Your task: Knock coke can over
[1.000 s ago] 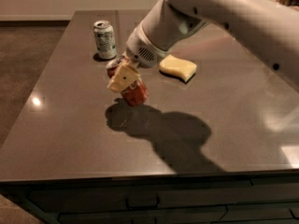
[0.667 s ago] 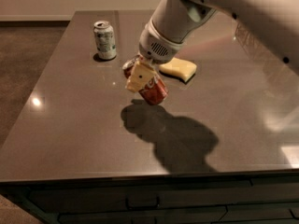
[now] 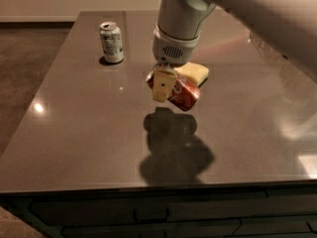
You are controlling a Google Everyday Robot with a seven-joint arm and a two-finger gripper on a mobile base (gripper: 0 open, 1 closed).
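The red coke can [image 3: 183, 96] is tilted on its side and sits between my gripper's fingers, above the dark table [image 3: 74, 133]. Its shadow lies on the table just below it. My gripper [image 3: 168, 90] hangs from the white arm near the middle of the table and is shut on the can. One cream fingertip [image 3: 161, 86] covers the can's left end.
A white-and-green can [image 3: 111, 42] stands upright at the back left. A yellow sponge [image 3: 196, 72] lies just behind the gripper. The table's front edge runs along the bottom, with dark drawers under it.
My gripper has moved to the right and a little nearer with the red can in it. The can has stayed tilted. The white-and-green can and the sponge have not moved.
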